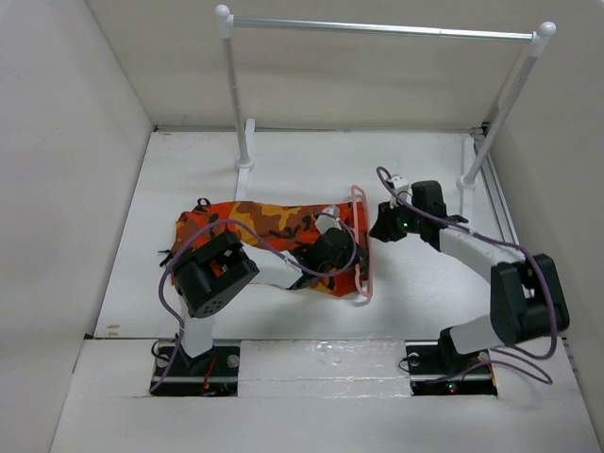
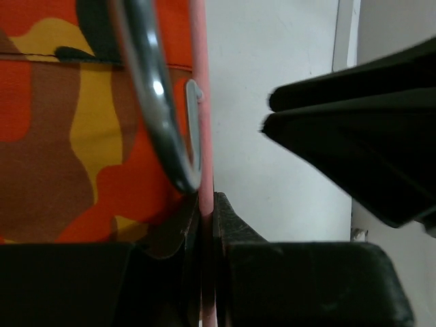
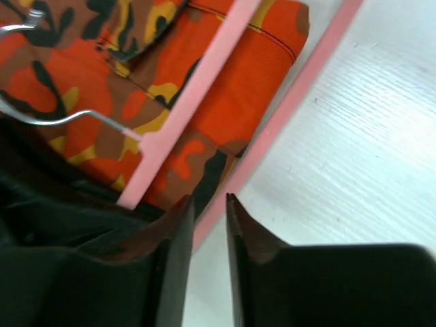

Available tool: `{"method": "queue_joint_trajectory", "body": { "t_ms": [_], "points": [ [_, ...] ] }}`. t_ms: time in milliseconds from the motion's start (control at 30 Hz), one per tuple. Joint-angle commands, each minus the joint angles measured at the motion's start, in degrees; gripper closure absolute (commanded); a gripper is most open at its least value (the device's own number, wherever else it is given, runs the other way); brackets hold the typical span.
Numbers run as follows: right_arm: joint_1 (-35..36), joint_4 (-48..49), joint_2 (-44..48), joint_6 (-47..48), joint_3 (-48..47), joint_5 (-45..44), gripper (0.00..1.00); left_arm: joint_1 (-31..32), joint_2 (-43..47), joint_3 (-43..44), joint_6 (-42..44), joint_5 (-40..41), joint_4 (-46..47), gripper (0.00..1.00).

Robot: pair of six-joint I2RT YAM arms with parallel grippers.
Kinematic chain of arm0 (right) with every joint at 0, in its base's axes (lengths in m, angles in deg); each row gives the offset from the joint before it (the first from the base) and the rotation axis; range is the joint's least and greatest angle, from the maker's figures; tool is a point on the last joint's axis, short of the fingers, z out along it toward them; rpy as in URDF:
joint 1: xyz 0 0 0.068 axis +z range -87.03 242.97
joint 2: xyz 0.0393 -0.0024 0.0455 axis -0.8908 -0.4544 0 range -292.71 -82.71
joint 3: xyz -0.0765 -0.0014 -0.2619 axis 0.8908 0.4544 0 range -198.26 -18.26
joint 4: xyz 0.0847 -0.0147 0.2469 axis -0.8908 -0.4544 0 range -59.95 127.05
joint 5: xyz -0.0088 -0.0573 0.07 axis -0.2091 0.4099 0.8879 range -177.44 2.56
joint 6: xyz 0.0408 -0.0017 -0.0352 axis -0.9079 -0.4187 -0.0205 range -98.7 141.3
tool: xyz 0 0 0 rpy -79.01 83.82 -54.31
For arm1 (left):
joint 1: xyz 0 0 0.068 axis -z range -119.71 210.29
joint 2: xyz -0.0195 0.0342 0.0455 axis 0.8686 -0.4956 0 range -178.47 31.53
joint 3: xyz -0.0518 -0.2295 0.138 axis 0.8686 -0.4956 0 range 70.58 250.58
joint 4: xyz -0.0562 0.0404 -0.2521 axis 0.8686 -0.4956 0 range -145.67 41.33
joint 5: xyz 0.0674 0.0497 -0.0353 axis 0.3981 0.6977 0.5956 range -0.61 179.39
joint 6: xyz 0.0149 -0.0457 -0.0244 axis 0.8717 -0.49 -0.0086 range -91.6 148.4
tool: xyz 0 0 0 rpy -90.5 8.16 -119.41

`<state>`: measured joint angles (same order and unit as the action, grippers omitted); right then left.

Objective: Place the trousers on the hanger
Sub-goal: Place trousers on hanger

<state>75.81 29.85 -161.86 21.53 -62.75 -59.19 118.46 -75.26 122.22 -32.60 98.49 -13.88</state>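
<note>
The camouflage trousers (image 1: 247,219) lie flat on the table. The pink hanger (image 1: 367,278) lies across their right end. My left gripper (image 1: 351,264) is shut on one pink hanger bar (image 2: 205,225), just below the metal hook (image 2: 153,102), with the trousers (image 2: 54,136) to its left. My right gripper (image 1: 376,229) hovers just right of the hanger. In the right wrist view its jaws (image 3: 208,201) stand a narrow gap apart with nothing clamped, tips over the outer pink bar (image 3: 300,88). The inner bar (image 3: 184,116) crosses the trousers (image 3: 225,75).
A rack with white posts (image 1: 236,94) and a silver rail (image 1: 377,28) stands at the back of the table. White walls close in on the left and right. The right gripper's black body (image 2: 368,136) shows close by in the left wrist view.
</note>
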Motion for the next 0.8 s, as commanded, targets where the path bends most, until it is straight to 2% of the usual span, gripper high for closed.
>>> {"method": "queue_joint_trajectory", "body": {
  "t_ms": [0,100,500,533,567,600,667,700,767],
  "points": [
    [2.0,5.8,-5.3,3.0,-3.8,0.6,0.66,0.3,0.1,1.6,-1.4,3.4,2.0,1.0],
    [2.5,8.8,-8.8,1.0,-3.9,0.3,0.56,0.8,-0.6,1.8,-1.5,3.6,1.4,1.0],
    [7.0,11.6,-16.1,-3.7,-5.3,-3.6,0.52,0.8,-1.1,1.6,-0.5,3.1,-0.2,1.0],
    [7.0,11.7,-15.9,-3.7,-4.8,-4.3,0.56,0.8,-1.0,1.4,-0.4,3.3,-0.3,1.0],
    [7.0,12.4,-15.8,-3.8,-4.5,-4.3,0.69,0.8,-0.8,1.3,-0.3,3.4,-0.6,1.0],
    [7.0,13.1,-15.5,-4.2,-3.9,-4.1,0.74,0.8,-0.6,1.2,0.2,3.8,-1.0,1.0],
    [7.0,14.6,-13.7,-5.0,-2.6,-3.8,0.96,0.8,-0.4,0.8,0.2,4.3,-1.9,1.0],
    [7.0,14.8,-12.8,-5.0,-2.4,-3.6,1.0,0.8,-0.3,0.7,0.3,4.5,-2.0,1.0],
    [5.7,14.0,-10.3,-5.2,-2.2,-3.2,1.0,0.8,0.2,1.0,0.9,5.1,-4.0,1.0]
  ]
}}
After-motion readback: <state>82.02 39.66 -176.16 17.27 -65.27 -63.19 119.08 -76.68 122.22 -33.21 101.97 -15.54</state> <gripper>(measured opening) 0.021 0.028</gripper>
